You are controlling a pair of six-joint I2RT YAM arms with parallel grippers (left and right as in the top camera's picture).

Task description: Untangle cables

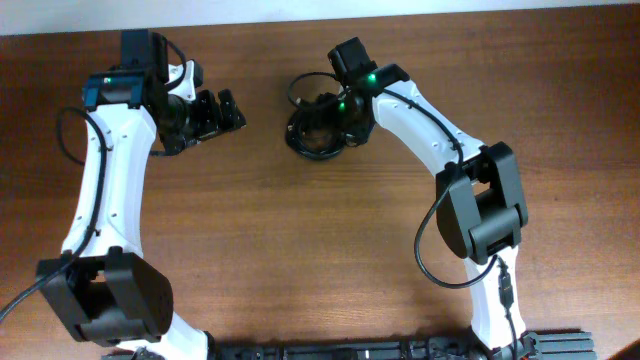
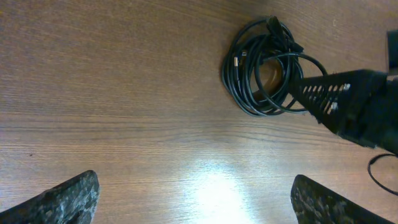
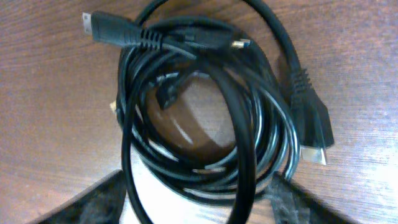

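Cables: one coiled bundle of thin black cables [image 1: 308, 145] lay on the wooden table [image 1: 300, 250]; the strands overlapped too closely to count.
Plug ends: at least four showed in the right wrist view: a black plug with a metal tip [image 3: 115, 34] at the upper left, a larger gold-tipped plug [image 3: 314, 134] at the right, a small gold tip [image 3: 239, 43] near the top, and a black plug end inside the coil.
Arms: two white arms, the left arm [image 1: 100, 190] and the right arm [image 1: 420, 120], each carried one gripper.
Place of the bundle: at the far middle of the table, right under the right gripper [image 1: 335, 118] and well apart from the left gripper [image 1: 232, 112].
In the way: from overhead the right gripper covered the bundle's right side; in the left wrist view one of its fingers [image 2: 323, 96] lay across the coil's right edge.
Left jaws: spread wide, holding nothing, over bare wood, with the bundle [image 2: 239, 78] ahead of them.
Right jaws: partly spread, one finger [image 3: 93, 202] on each side of the coil's near rim, strands [image 3: 233, 118] between them; whether the pads touched the cord could not be told.
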